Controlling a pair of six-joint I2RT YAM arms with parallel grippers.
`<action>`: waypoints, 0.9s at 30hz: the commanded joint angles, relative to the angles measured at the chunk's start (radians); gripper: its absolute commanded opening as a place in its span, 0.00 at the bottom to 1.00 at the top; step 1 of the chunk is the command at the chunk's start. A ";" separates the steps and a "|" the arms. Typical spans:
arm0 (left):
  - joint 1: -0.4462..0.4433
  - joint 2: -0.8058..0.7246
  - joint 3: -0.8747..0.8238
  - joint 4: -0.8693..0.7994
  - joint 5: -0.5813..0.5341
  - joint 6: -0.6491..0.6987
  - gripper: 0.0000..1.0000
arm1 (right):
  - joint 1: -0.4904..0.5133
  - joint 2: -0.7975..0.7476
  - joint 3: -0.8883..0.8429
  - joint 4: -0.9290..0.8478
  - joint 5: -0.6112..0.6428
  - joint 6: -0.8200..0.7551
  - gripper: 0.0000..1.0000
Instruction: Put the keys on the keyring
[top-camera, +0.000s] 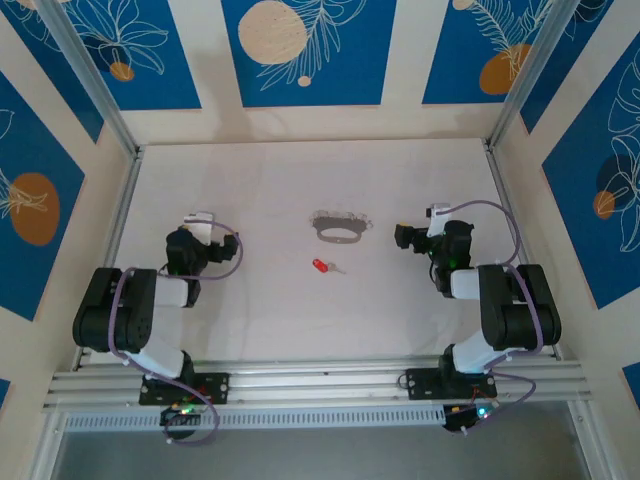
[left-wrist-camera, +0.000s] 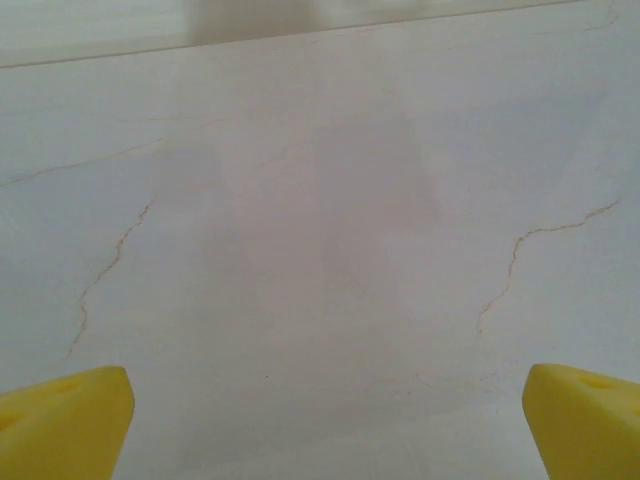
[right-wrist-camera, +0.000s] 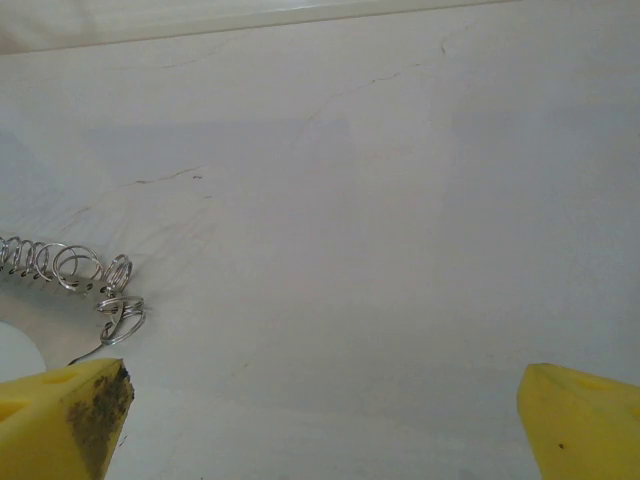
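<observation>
The keyring (top-camera: 338, 228), a thin grey oval loop with a fringe of small metal rings on its far side, lies flat mid-table. The key (top-camera: 322, 265), tiny with a red head and a short silver blade, lies just in front of the loop, apart from it. My left gripper (top-camera: 200, 222) hovers far to their left; in its wrist view it is open (left-wrist-camera: 325, 425) over bare table. My right gripper (top-camera: 435, 218) sits to the right of the loop, open (right-wrist-camera: 325, 430) with nothing between the yellow fingertips (right-wrist-camera: 65, 415). The keyring's small rings (right-wrist-camera: 70, 265) show at that view's left edge.
The white table (top-camera: 270, 190) is boxed in by walls at the back and both sides, with metal rails (top-camera: 125, 200) along the edges. Fine cracks mark the table surface (left-wrist-camera: 510, 270). Both arm bases sit at the near edge.
</observation>
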 joint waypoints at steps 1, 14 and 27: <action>0.012 0.002 0.015 0.005 0.024 0.004 0.99 | -0.001 -0.002 0.020 -0.002 -0.004 -0.001 0.99; 0.012 0.001 0.016 0.004 0.017 0.002 1.00 | -0.002 -0.003 0.018 0.000 -0.007 0.001 0.99; 0.010 0.002 0.021 -0.007 -0.010 -0.004 1.00 | -0.003 -0.003 0.018 0.002 -0.010 0.001 0.99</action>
